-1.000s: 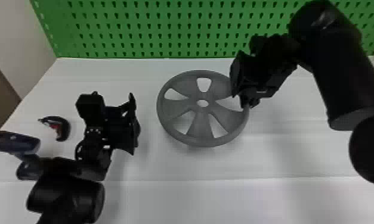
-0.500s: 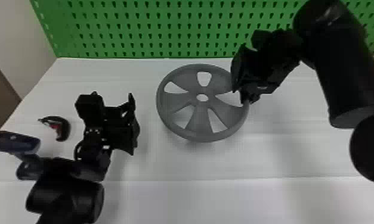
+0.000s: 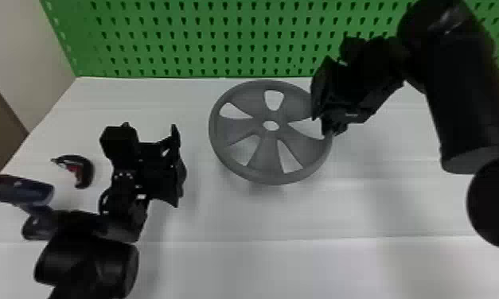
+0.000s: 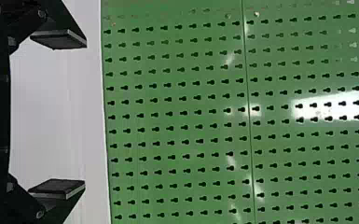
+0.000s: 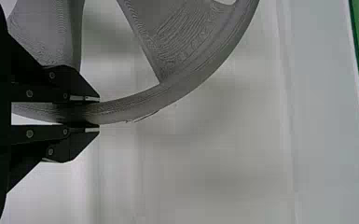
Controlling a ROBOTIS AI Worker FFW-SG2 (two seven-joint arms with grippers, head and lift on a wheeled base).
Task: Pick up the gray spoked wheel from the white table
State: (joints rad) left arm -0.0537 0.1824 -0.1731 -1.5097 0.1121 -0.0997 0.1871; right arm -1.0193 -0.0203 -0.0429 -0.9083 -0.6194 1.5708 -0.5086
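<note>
Table [image 3: 268, 270]: white, running from the near edge back to a green board.
Left arm [image 3: 89, 266]: black, coming in from the bottom edge on the left side.
Right arm [image 3: 463, 119]: black, coming in from the right edge and bent over toward the far right side of the wheel.
Tool [image 3: 29, 191]: dark blue, at the left edge, beside the left arm; the arm covers some of that area, so its full shape is hard to tell.
Left gripper [image 3: 176, 167]: above the left part of the table, well apart from the wheel; in the left wrist view its two fingers [image 4: 58, 39] are spread wide.
Curved thing [image 3: 86, 171]: small, black with some red, on the table just left of the left gripper.
Wheel [image 3: 267, 157]: gray, five spokes around a center hole, between the two grippers, its face up and its near side a little lower in the head view; a soft shadow falls below its near rim. Whether any of it touches the table, I cannot tell.
Right gripper [image 3: 327, 119]: at the wheel's right side; in the right wrist view its fingers pinch the rim between them, one on each side.
Board [image 3: 220, 43]: green, upright behind the table, with rows of keyhole slots.
Wall [image 3: 13, 59]: pale, beyond the table's far left corner.
</note>
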